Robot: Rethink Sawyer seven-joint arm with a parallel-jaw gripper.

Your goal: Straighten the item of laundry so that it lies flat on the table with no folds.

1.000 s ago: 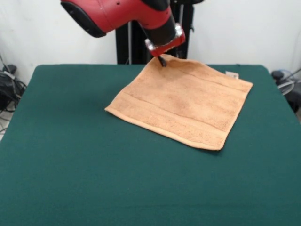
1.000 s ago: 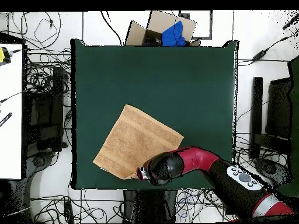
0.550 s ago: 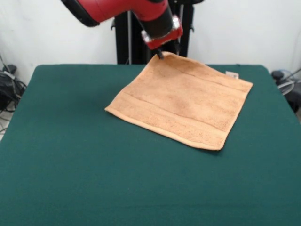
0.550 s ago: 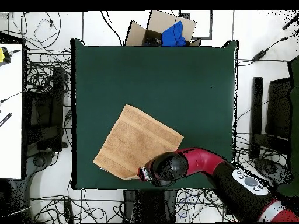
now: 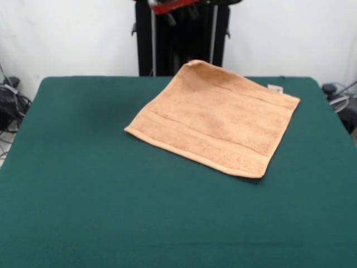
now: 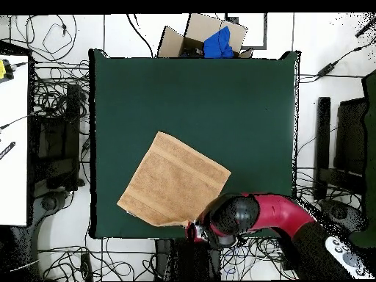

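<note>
The item of laundry (image 5: 215,120), a tan terry towel with woven bands, lies spread out as a slanted square on the green table (image 5: 83,195). Its white tag (image 5: 275,88) shows at the right corner. The far corner (image 5: 192,63) curls up slightly at the table's back edge. In the overhead view the towel (image 6: 172,180) sits in the lower left part of the table (image 6: 242,110). My gripper (image 5: 178,8) is high at the picture's top, clear of the towel. From above, the gripper (image 6: 197,231) hangs over the table's edge just past the towel's nearest corner, holding nothing.
A black pedestal (image 5: 178,39) stands behind the table. A cardboard box (image 6: 198,37) with a blue item (image 6: 219,42) sits beyond the table's top edge. Cables (image 6: 62,110) cover the floor around it. A white bench (image 6: 15,139) is at the left.
The arm has lifted away from the towel's corner nearest the robot and drawn back over the table's edge. The towel has stayed where it was.
</note>
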